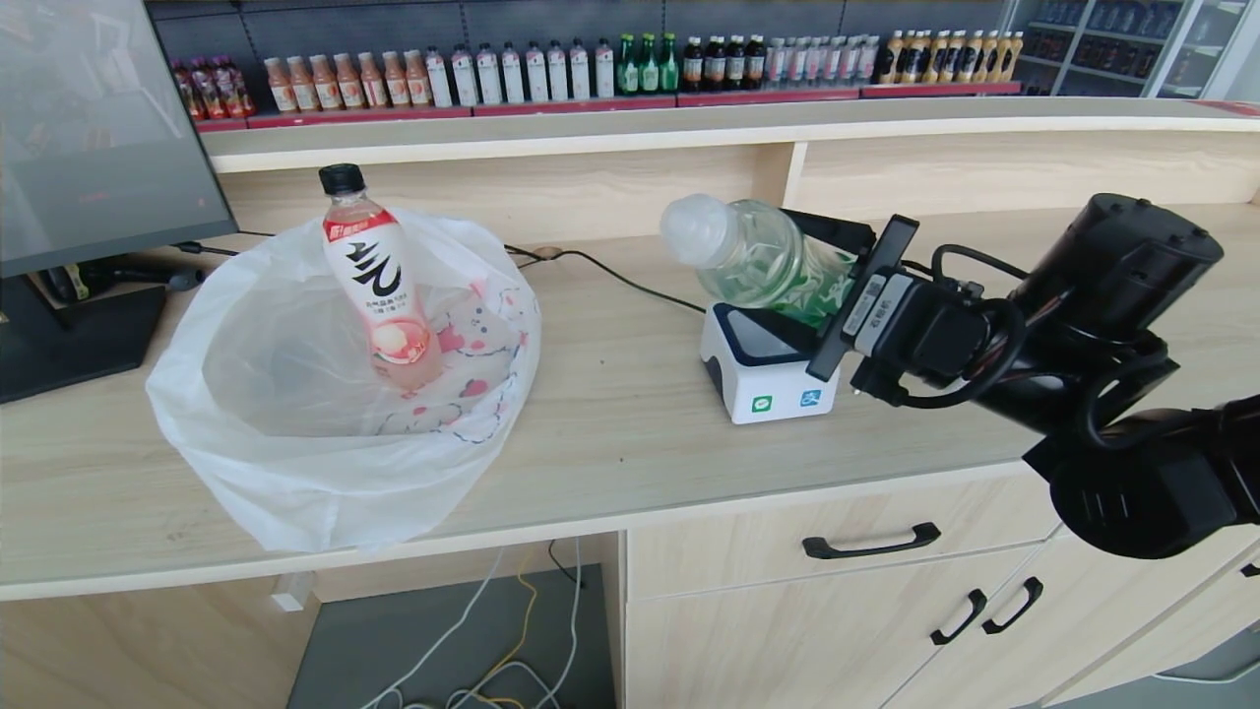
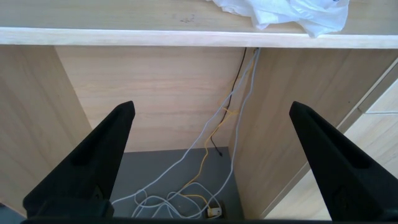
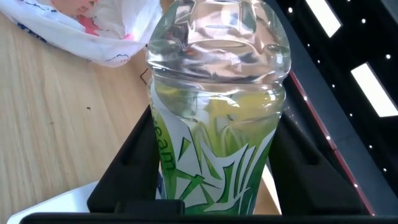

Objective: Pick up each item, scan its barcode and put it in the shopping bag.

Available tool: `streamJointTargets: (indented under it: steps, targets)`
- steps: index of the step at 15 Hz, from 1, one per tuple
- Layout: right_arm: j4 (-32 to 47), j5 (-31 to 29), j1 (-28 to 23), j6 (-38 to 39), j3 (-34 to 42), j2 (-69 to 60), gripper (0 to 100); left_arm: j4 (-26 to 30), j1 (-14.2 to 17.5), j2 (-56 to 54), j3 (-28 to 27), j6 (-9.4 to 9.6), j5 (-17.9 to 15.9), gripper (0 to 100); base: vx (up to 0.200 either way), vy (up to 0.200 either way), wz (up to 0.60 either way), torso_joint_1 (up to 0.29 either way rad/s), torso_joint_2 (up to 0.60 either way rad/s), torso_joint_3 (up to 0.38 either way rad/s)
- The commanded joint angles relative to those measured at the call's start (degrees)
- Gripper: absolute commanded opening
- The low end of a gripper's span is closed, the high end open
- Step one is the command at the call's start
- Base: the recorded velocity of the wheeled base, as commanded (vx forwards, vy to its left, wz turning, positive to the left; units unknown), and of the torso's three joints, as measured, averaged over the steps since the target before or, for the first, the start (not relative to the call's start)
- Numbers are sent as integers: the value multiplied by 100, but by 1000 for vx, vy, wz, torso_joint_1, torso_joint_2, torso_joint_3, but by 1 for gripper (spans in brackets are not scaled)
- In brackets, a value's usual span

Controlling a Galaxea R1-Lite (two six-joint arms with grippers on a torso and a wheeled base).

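Note:
A clear bottle with a green label (image 1: 758, 258) lies tilted just above the white barcode scanner (image 1: 766, 372) on the counter, cap pointing left. My right gripper (image 1: 837, 271) is shut on the green-label bottle (image 3: 214, 124), its black fingers (image 3: 127, 165) on both sides of the label. At the left of the counter the white shopping bag (image 1: 345, 394) stands open with a pink drink bottle (image 1: 379, 281) upright inside. My left gripper (image 2: 211, 162) hangs open below the counter edge, nothing between its fingers; a corner of the bag (image 2: 283, 14) shows over the edge.
A dark monitor (image 1: 98, 128) stands at the counter's far left. A black cable (image 1: 610, 271) runs along the counter behind the scanner. A raised wooden ledge (image 1: 689, 133) lines the back, with shelves of drink bottles (image 1: 610, 64) beyond. Loose cables (image 2: 199, 186) lie under the counter.

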Motion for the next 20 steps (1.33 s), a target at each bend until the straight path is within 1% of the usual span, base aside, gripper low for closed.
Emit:
streamJointTargets:
  steps: [1, 3, 5, 6, 9, 10, 11, 14, 15, 18, 20]
  targets:
    - [-7, -3, 4, 39, -35, -25, 0, -1, 4, -1, 0, -1, 0, 100, 0, 0, 0, 0, 0, 0]
    - [73, -38, -5, 110, -114, -104, 0, -1, 4, -1, 0, -1, 0, 100, 0, 0, 0, 0, 0, 0]
    - [90, -399, 12, 356, -114, -288, 0, -1, 4, -1, 0, -1, 0, 100, 0, 0, 0, 0, 0, 0]
    - [90, -662, 30, 611, -176, -438, 0, -1, 4, -1, 0, -1, 0, 100, 0, 0, 0, 0, 0, 0]
    - [90, -1093, 21, 1208, -246, -719, 0, -1, 4, -1, 0, -1, 0, 100, 0, 0, 0, 0, 0, 0]
    - [73, -1102, 21, 1349, -211, -728, 0, -1, 4, -1, 0, -1, 0, 100, 0, 0, 0, 0, 0, 0]
    - [73, -1128, 30, 1692, -272, -728, 0, -1, 4, -1, 0, -1, 0, 100, 0, 0, 0, 0, 0, 0]
    - [90, -1190, 48, 2245, -519, -754, 0, -1, 4, -1, 0, -1, 0, 100, 0, 0, 0, 0, 0, 0]
    - [73, -1251, 48, 2764, -492, -763, 0, -1, -5, -1, 0, -1, 0, 100, 0, 0, 0, 0, 0, 0]
    - [-51, -1708, -40, 3634, -554, -789, 0, -1, 4, -1, 0, -1, 0, 100, 0, 0, 0, 0, 0, 0]
    - [-138, -1691, -102, 3757, -483, -789, 0, -1, -5, -1, 0, -1, 0, 100, 0, 0, 0, 0, 0, 0]
